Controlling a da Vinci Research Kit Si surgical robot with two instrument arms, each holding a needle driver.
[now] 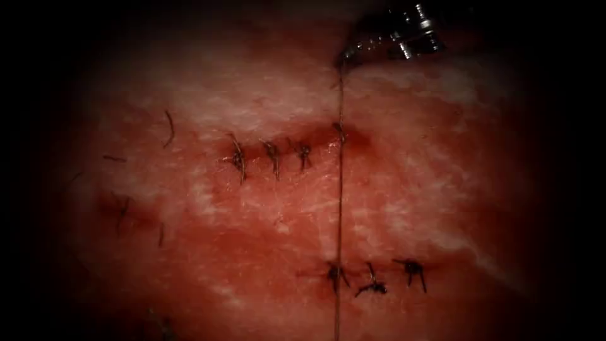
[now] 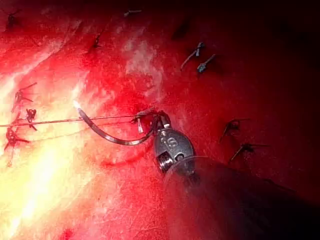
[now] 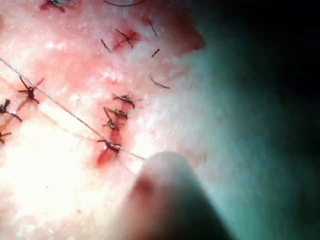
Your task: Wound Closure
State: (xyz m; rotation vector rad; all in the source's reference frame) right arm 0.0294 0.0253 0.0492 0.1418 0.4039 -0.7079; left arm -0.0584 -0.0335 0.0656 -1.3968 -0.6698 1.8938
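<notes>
Left gripper (image 2: 161, 120) clamps curved steel needle (image 2: 112, 135) end, taut thread (image 1: 340, 189)

Glossy metal claw (image 2: 161, 121), polished steel needle (image 2: 107, 134), wet glistening tissue (image 1: 265, 208), dark matt thread (image 1: 340, 189)

Tool (image 1: 353, 53) at the tissue's (image 1: 442, 189) far edge, coming in from the upper right, jaw tips meeting at the top end of a thread (image 1: 339, 202). Thread runs taut straight down to the near edge, crossing the right end of the upper cut (image 1: 284, 148). Four knotted stitches (image 1: 271, 155) along that cut, three more knots (image 1: 372, 275) lower right. Cut thread ends (image 1: 169, 128) at the left.
</notes>
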